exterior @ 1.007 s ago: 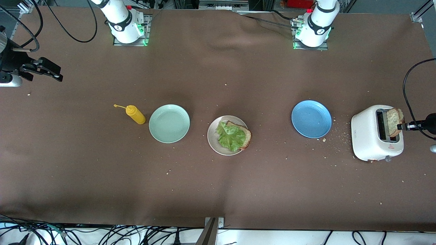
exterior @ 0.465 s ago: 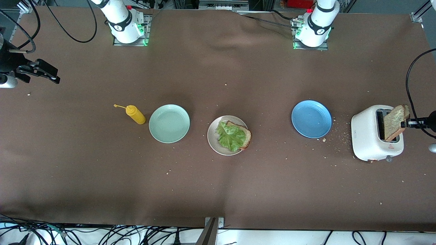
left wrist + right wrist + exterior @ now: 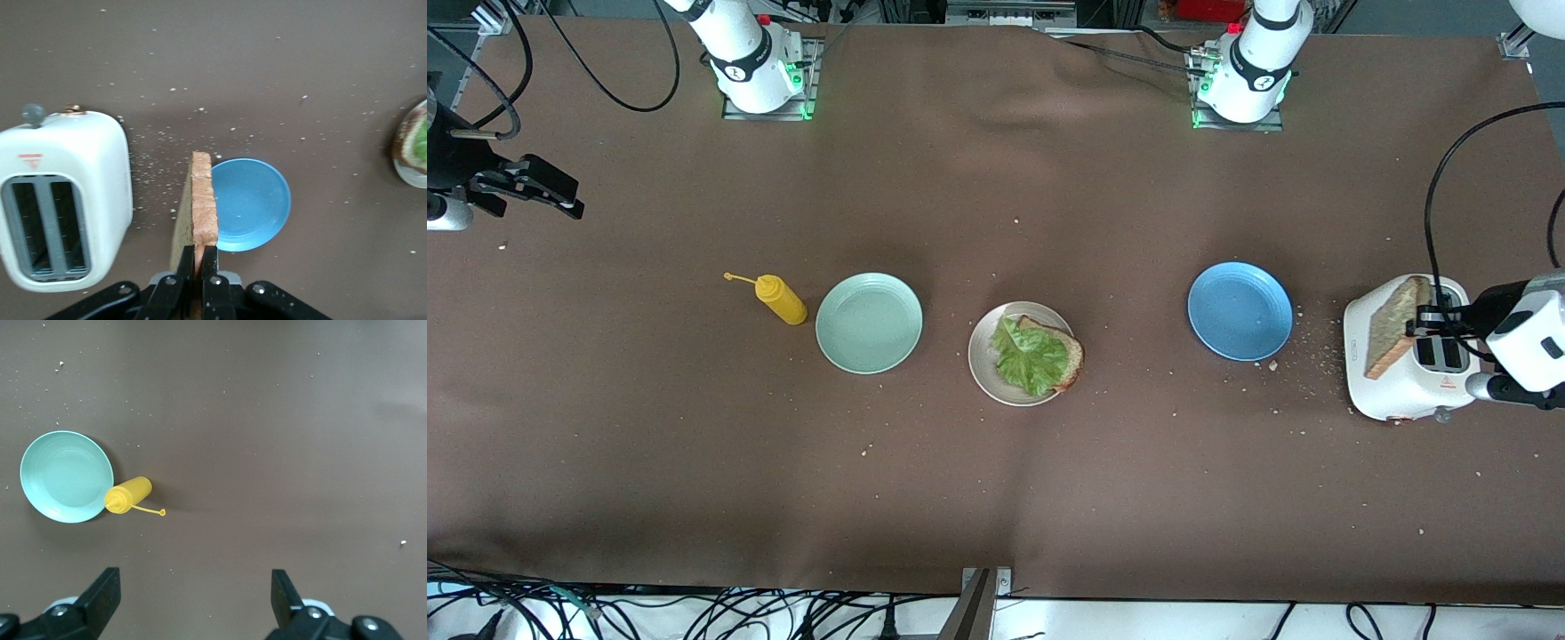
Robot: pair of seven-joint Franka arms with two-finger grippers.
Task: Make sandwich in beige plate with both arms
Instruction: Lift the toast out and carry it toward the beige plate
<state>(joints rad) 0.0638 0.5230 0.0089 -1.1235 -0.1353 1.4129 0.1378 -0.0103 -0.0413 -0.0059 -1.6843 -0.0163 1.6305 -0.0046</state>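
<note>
The beige plate (image 3: 982, 345) sits mid-table with one brown bread slice (image 3: 1069, 354) on it and a green lettuce leaf (image 3: 1030, 357) on top. A second bread slice (image 3: 1394, 325) hangs on edge over the white toaster (image 3: 1396, 391), and my left gripper (image 3: 1424, 319) is shut on its crust. In the left wrist view the slice (image 3: 203, 200) stands upright between the fingers of that gripper (image 3: 198, 257), in front of the blue plate (image 3: 257, 200). My right gripper (image 3: 569, 197) waits open over the right arm's end of the table; its wrist view shows nothing in the gripper (image 3: 193, 587).
A blue plate (image 3: 1240, 310) lies between the beige plate and the toaster (image 3: 63, 207). A mint-green plate (image 3: 869, 322) and a yellow mustard bottle (image 3: 781, 299) lie toward the right arm's end. Crumbs are scattered around the toaster.
The left gripper has lifted the bread slice out of the toaster slot and carried it toward the blue plate. The right gripper shifted slightly at first, then stayed still.
</note>
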